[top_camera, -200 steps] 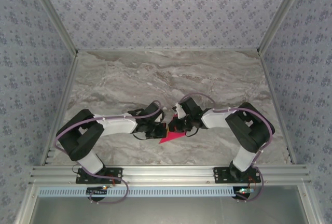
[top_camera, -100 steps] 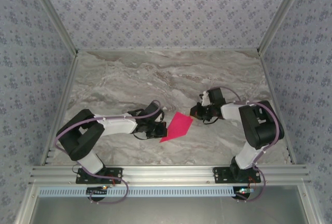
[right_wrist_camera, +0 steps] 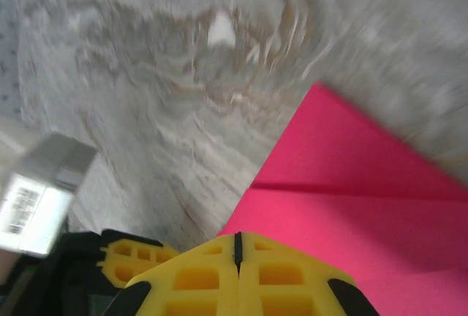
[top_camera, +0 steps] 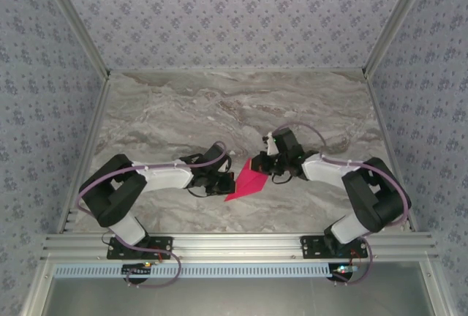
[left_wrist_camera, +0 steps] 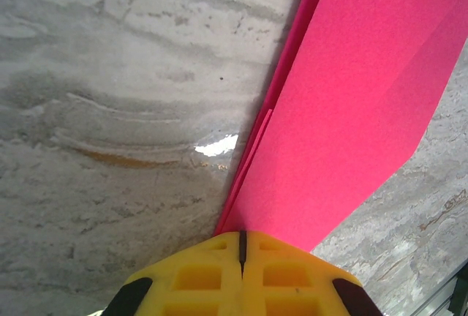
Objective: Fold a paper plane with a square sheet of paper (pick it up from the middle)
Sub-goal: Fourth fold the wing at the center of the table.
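Two pincers are meeting at the pink paper [top_camera: 247, 183] again. Nearest, the left gripper [top_camera: 229, 182] is still pinning the paper's near-left edge, jaws pressed together, with the folded sheet fanning out just beyond its tips. Farther off, the right gripper [top_camera: 257, 164], which was hanging just right of the paper half a second ago, is coming back onto its far-right corner, jaws likewise pressed together, probably getting ready to press the next crease.

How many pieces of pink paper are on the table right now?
1: a folded pink sheet on the marble table, front centre, between the left gripper and the right gripper; none seen elsewhere.
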Motion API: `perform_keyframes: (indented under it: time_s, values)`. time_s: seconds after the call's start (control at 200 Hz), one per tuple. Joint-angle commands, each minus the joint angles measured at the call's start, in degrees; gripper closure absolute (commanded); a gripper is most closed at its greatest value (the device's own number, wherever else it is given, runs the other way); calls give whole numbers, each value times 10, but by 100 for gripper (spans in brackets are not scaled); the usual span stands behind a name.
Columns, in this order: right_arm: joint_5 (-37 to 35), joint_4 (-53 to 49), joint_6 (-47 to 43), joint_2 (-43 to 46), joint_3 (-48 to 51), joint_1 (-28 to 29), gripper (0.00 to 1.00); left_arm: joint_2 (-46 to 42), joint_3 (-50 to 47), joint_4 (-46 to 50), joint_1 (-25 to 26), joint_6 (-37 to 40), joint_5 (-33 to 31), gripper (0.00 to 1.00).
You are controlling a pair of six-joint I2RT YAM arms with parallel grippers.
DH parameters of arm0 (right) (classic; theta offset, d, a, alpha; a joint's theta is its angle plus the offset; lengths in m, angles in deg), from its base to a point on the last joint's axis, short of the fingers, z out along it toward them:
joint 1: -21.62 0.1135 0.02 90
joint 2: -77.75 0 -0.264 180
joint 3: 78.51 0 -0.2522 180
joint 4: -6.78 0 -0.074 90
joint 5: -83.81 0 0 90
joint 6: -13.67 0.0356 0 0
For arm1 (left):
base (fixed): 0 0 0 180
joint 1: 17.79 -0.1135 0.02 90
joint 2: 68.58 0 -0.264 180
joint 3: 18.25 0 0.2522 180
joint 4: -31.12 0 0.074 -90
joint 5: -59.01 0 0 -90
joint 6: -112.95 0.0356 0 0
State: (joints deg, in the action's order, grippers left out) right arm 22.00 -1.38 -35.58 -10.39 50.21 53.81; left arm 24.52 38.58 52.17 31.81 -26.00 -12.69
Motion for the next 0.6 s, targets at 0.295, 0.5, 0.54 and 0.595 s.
perform_keyframes:
  time_s: [0.295, 0.5, 0.54, 0.595]
  values:
    - [-2, -38, -27, -92, -18, -6, 100, -46, 3, -88, -17, 25, 22, 99]
    - [38, -51, -88, -123, -40, -47, 100, 5, 31, -141, -24, 50, 56, 96]
    - [49, -51, -95, -127, -43, -51, 100, 19, 39, -137, -25, 55, 58, 96]
    - [52, -56, -100, -129, -46, -53, 100, 33, 49, -129, -25, 63, 57, 96]
